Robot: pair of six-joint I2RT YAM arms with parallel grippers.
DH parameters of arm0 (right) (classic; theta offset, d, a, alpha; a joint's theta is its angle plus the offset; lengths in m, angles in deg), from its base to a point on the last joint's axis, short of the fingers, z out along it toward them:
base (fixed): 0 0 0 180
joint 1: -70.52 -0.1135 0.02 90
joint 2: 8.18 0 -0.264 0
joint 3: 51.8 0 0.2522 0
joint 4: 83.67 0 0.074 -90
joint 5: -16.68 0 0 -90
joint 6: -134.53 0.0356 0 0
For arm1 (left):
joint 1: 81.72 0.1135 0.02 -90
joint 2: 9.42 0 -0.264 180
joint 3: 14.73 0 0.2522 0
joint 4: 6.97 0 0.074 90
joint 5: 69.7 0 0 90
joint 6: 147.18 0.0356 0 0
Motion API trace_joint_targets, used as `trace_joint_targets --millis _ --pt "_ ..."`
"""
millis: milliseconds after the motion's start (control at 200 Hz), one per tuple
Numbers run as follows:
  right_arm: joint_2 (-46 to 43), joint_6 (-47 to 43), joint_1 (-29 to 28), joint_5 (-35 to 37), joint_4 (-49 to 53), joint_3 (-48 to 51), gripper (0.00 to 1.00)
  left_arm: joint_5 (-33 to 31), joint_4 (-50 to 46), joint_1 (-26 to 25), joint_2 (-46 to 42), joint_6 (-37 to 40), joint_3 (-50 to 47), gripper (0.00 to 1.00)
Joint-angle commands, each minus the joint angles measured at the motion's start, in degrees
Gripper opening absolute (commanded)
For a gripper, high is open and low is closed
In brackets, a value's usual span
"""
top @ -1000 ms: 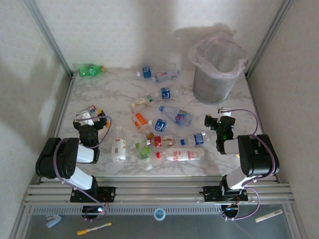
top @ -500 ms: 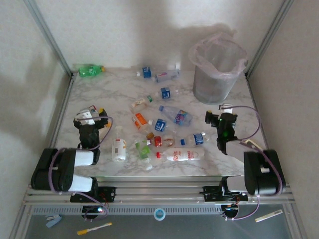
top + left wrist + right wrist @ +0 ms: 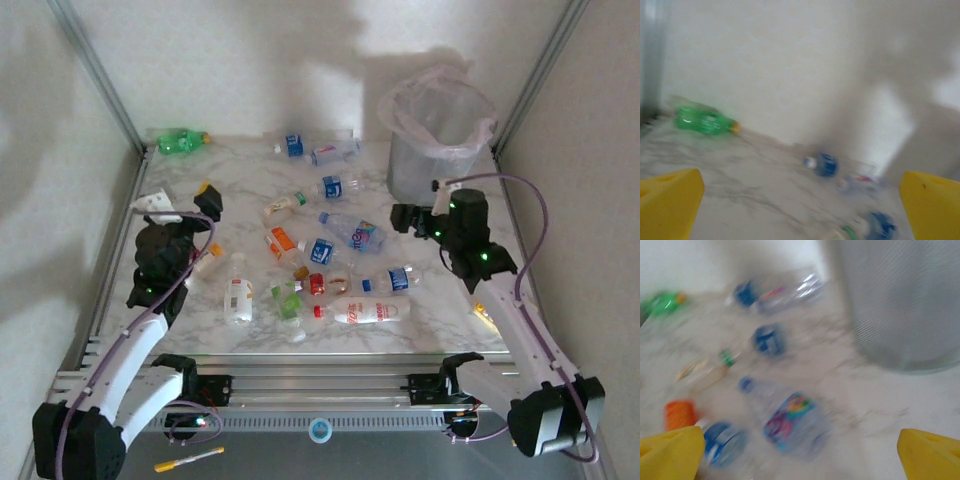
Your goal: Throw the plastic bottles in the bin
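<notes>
Marble tabletop point(image 3: 250, 190): plastic bottles point(image 3: 352, 236) flat between wide-open left gripper point(image 3: 182, 200) and right gripper point(image 3: 418, 205).

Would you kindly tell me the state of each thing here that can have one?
left hand: open, empty.
right hand: open, empty.
bin: upright, bag-lined.
plastic bottles: lying scattered on the table, none gripped.

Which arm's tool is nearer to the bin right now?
Right. The right tool hovers just in front of the bin, by its base; the left tool is across the table, near its left edge.
</notes>
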Motion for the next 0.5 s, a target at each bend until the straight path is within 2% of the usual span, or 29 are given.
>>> trace_joint_targets --millis 0,80,205,290,495 --pt "9.21 -3.03 -4.69 -3.85 22.12 -5.12 0.99 12.11 -17.95 -3.21 1.28 -5.33 4.44 0.99" --pt "16.21 -5.93 -6.85 0.42 25.33 -8.49 0.99 12.92 -22.35 -5.89 2.3 -7.55 6.54 0.99" --pt "25.88 -10.59 -7.08 4.76 26.56 -14.33 0.99 15.0 -26.15 -9.01 2.3 -10.43 8.08 1.0" --pt "32.41 -13.81 -7.04 8.13 28.12 -19.42 0.99 14.18 -27.74 -11.36 1.15 -11.17 8.01 0.99" --pt "45.61 -19.5 -7.02 7.82 28.57 -28.99 0.99 12.17 -30.78 -13.63 -1.68 -13.0 7.07 1.0"
